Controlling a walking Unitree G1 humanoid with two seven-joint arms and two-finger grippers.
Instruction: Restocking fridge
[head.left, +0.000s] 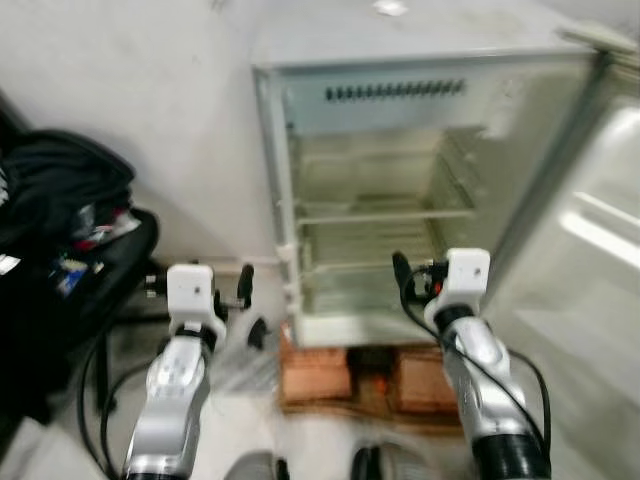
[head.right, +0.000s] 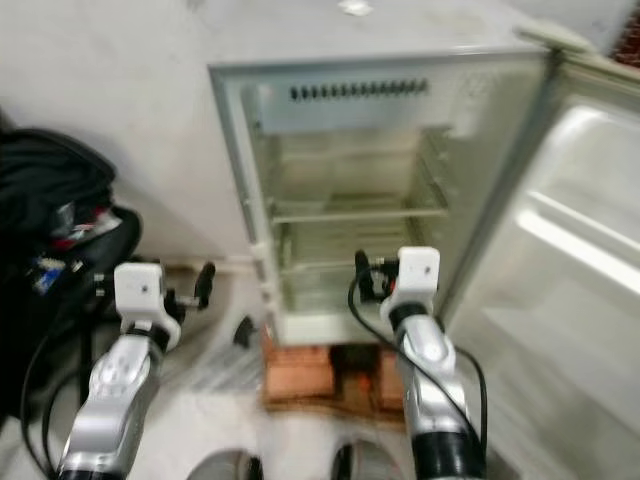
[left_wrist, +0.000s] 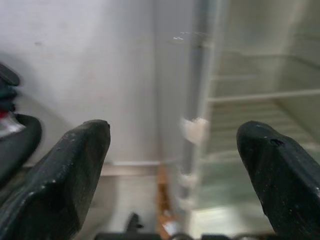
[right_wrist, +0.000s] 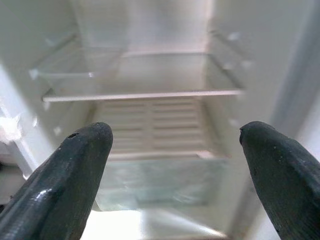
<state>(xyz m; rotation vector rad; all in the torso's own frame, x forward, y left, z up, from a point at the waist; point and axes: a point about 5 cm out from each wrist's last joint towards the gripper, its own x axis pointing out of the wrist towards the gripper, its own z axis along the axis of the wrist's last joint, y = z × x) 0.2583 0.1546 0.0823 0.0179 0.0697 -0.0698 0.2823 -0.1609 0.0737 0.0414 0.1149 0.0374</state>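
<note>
A small white fridge (head.left: 400, 90) stands open against the wall, its door (head.left: 590, 250) swung out to the right. Its glass shelf (head.left: 385, 215) and the wire shelf (right_wrist: 150, 120) below are bare. My right gripper (right_wrist: 175, 129) is open and holds nothing; it is level with the lower compartment, just in front of the opening. My left gripper (left_wrist: 172, 129) is also open with nothing in it. It hovers left of the fridge and faces the fridge's left edge (left_wrist: 197, 100) and the wall beside it.
The fridge rests on reddish bricks (head.left: 315, 375) on the floor. A black chair piled with dark bags (head.left: 70, 220) stands at the left near my left arm. Grey streaks mark the floor by the bricks. The open door bounds the right side.
</note>
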